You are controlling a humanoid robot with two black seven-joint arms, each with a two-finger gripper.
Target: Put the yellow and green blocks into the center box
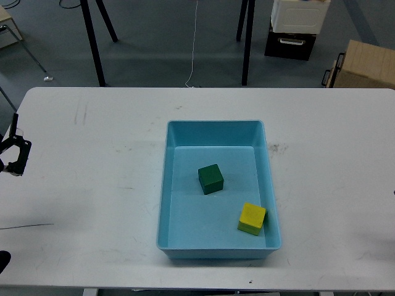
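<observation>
Both cubes sit inside the blue tray (216, 129) now: one green block (211, 179) near the middle of the floor, one yellow block (252, 219) just beside the near right wall, so the job looks done. The left gripper (13, 157) hangs at the table's (92, 203) left edge, empty, well clear, fingers spread wide; the right gripper is out of view.
</observation>
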